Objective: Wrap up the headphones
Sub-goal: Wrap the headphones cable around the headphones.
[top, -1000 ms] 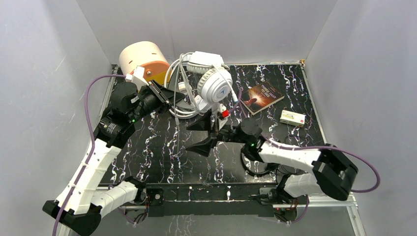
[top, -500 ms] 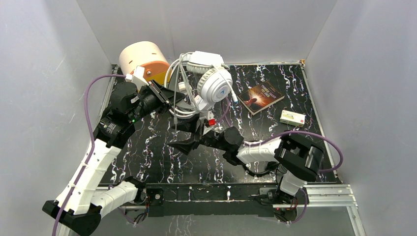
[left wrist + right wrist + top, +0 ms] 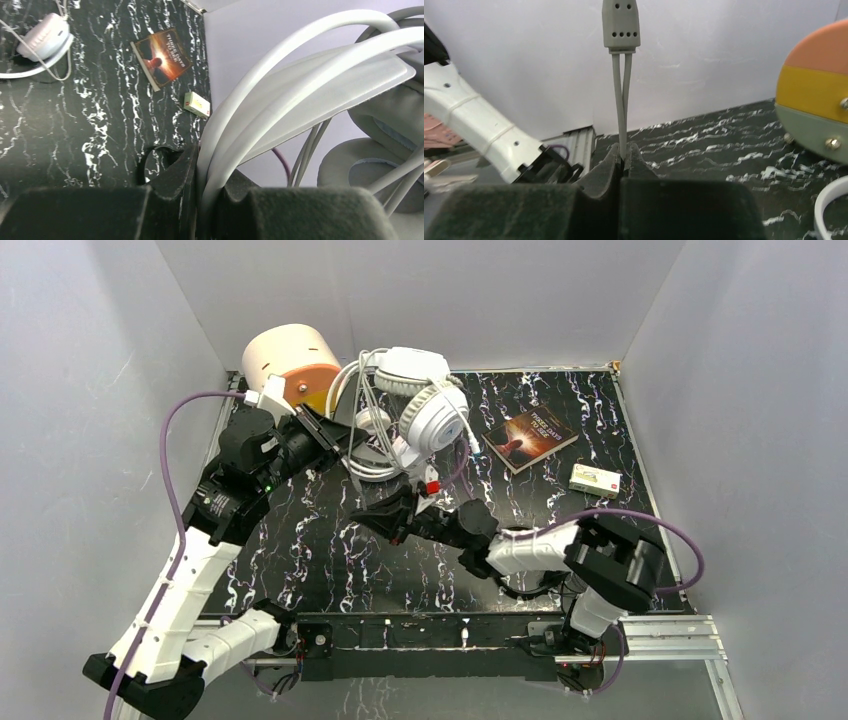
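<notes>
step: you're mid-wrap on the big white over-ear headphones with grey ear pads (image 3: 425, 400), held up off the black marbled tabletop (image 3: 300, 540) at the back centre, beside the cream, orange and yellow cylinder (image 3: 290, 365)
left gripper (image 3: 335, 435): your jaws are clamped on the white headband, seen between the fingers in the left wrist view
right gripper (image 3: 622, 156): jaws pressed together on the thin grey twin cord (image 3: 620, 105), just below its small grey inline control box (image 3: 621, 25); in the top view it sits under the lifted pair, near table centre
next move: judged, you carry the pinched cord around the headband or cups to lay a loop; keep it taut, keep the left grip steady, don't let the cord slip out of the pads
risk: loose white loops hang around the cups, they may snag the right arm
headphones count: two clear, the lifted big pair and a slimmer white on-ear pair (image 3: 47, 37) lying flat on the table with its cord around it; a dark ring near the arm bases may be a third black pair, can't tell
other things: one dark paperback book (image 3: 532, 437), one small pale green box (image 3: 595, 479), both right back, well apart from the work
arms: two
</notes>
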`<move>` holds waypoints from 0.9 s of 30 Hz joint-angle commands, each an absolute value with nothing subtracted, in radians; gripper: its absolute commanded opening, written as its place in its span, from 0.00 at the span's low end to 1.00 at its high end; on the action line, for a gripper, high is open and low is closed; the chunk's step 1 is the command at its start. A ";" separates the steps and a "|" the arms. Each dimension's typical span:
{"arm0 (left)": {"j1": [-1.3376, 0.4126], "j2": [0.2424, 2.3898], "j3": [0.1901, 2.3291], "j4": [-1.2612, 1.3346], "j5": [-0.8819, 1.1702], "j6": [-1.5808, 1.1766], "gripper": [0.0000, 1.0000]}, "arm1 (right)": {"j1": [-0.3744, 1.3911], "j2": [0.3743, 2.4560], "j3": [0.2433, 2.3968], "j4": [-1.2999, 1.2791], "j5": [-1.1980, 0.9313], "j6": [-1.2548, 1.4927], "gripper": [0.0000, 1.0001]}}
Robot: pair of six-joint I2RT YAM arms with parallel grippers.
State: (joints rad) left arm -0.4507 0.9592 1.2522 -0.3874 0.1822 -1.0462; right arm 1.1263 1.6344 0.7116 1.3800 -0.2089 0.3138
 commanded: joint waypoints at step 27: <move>-0.446 0.954 1.208 -0.272 0.878 -0.703 0.00 | 0.533 0.912 0.692 -0.030 -0.695 0.188 0.07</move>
State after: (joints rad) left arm -0.4469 0.9947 1.1625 -0.2707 0.6197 -0.7662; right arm 0.5545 0.9043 0.6632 0.0727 -0.7097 0.2096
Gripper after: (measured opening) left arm 0.119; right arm 0.053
